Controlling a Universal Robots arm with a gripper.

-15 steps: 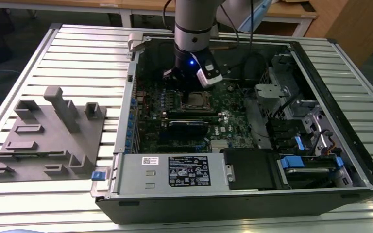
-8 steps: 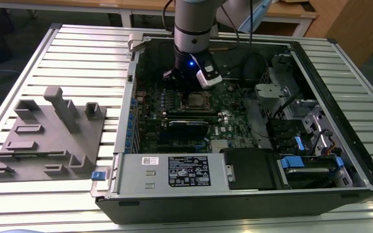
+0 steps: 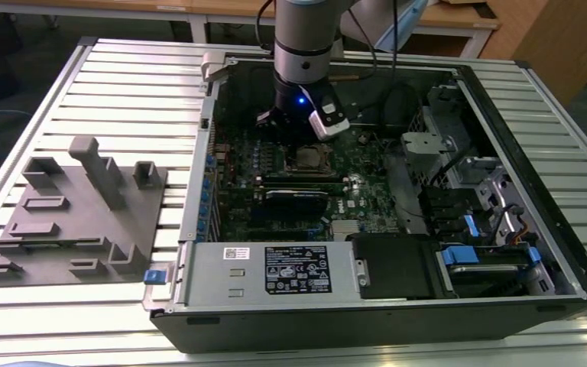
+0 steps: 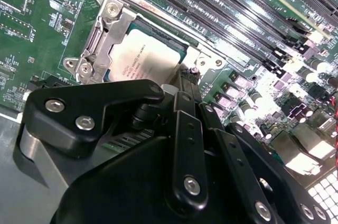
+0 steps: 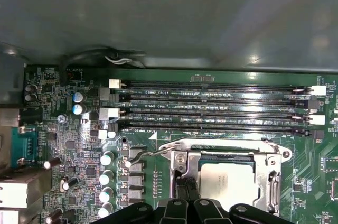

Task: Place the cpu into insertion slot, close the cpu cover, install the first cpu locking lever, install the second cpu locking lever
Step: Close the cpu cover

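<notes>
The cpu lies in its socket, the cover apparently lowered around it. The gripper, fingers pinched together, stands at the socket's edge near a lever. Latching that lever seems in hand, calling for a steady downward press.

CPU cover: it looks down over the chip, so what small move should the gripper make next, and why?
Probably shift the gripper toward the wire lever beside the socket. In the first wrist view the cpu sits in the socket with the cpu cover lying flat around it, while that lever juts away from the socket's side, seemingly unlatched, close to the gripper.
</notes>
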